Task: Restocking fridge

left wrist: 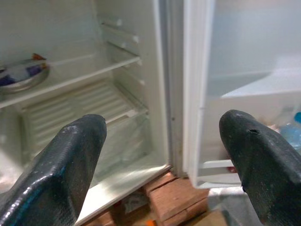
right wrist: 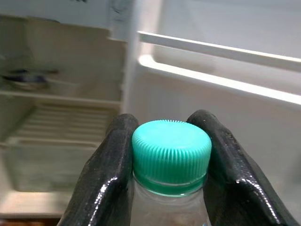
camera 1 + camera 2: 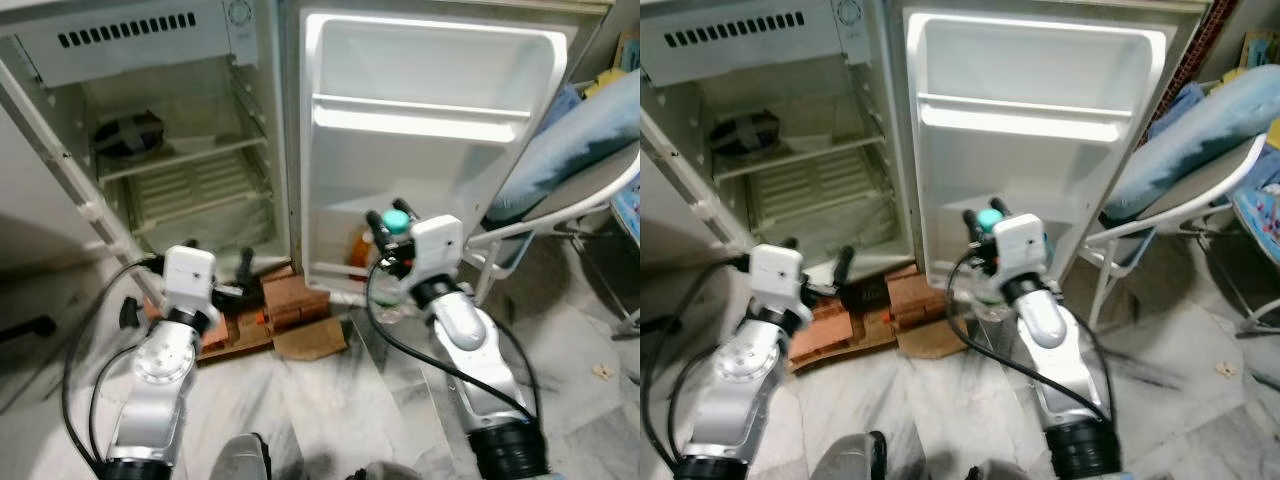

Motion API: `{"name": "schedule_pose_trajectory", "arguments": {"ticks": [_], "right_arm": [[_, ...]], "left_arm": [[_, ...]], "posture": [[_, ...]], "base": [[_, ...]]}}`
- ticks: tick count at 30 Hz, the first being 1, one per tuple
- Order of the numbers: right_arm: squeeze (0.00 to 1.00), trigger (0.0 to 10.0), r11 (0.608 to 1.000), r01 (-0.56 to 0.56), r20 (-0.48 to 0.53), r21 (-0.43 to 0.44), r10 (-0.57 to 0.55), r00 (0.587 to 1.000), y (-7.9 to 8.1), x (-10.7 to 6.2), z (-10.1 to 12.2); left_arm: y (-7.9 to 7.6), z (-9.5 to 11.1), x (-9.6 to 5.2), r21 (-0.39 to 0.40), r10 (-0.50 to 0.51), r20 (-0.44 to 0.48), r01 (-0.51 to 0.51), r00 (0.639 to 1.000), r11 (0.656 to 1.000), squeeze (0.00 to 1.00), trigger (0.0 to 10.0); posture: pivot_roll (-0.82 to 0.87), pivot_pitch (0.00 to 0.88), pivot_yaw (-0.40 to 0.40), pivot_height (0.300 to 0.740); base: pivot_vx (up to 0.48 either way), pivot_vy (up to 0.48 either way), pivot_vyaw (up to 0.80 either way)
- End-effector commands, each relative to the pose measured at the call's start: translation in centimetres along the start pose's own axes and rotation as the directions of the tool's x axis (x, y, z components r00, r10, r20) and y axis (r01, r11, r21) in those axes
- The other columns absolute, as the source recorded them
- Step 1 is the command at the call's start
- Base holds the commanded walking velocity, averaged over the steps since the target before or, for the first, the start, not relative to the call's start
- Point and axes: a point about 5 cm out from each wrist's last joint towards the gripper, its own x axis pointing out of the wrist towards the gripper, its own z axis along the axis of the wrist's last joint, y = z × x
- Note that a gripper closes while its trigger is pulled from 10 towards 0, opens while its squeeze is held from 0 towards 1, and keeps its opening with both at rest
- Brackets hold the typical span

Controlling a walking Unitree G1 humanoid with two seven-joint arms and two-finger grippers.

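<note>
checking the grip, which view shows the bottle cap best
The right wrist view: the teal bottle cap sits large and sharp between the right end effector fingers. Both eye views show it small; the left wrist view shows a blurred blue bit.

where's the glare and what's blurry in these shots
Eye views: the fridge door shelf edge is blown out white, the fridge interior dim. Right wrist view: the bottle cap in the right hand is sharp, the background soft. Left wrist view: left hand fingers sharp.
</note>
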Motion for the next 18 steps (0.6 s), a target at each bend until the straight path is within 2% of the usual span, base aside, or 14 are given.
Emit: {"name": "schedule_pose_trajectory", "arguments": {"ticks": [1, 14, 18], "right_arm": [[0.00, 10.0, 1.000, -0.015, 0.048, 0.007, 0.014, 0.999, 0.30, 0.46, 1.08], [0.00, 10.0, 0.999, -0.033, 0.042, -0.002, 0.033, 0.999, 0.43, 0.50, 1.00], [0.00, 10.0, 0.999, -0.046, 0.031, 0.001, 0.046, 0.998, 0.61, 0.29, 0.78]], "left_arm": [[0.74, 0.38, -0.10, 0.013, 0.014, 0.010, -0.014, 1.000, 1.000, 0.00, 10.0], [0.36, 0.28, -0.17, 0.000, 0.013, 0.002, -0.013, 1.000, 1.000, 0.00, 10.0], [0.47, 0.12, -0.20, -0.010, 0.021, -0.012, -0.022, 1.000, 1.000, 0.00, 10.0]], "posture": [[0.07, 0.095, -0.058, 0.740], [0.06, 0.105, -0.065, 0.740], [0.06, 0.107, -0.066, 0.740]], "base": [[0.296, 0.000, 0.00], [0.314, 0.000, 0.00], [0.195, 0.090, 0.00]]}}
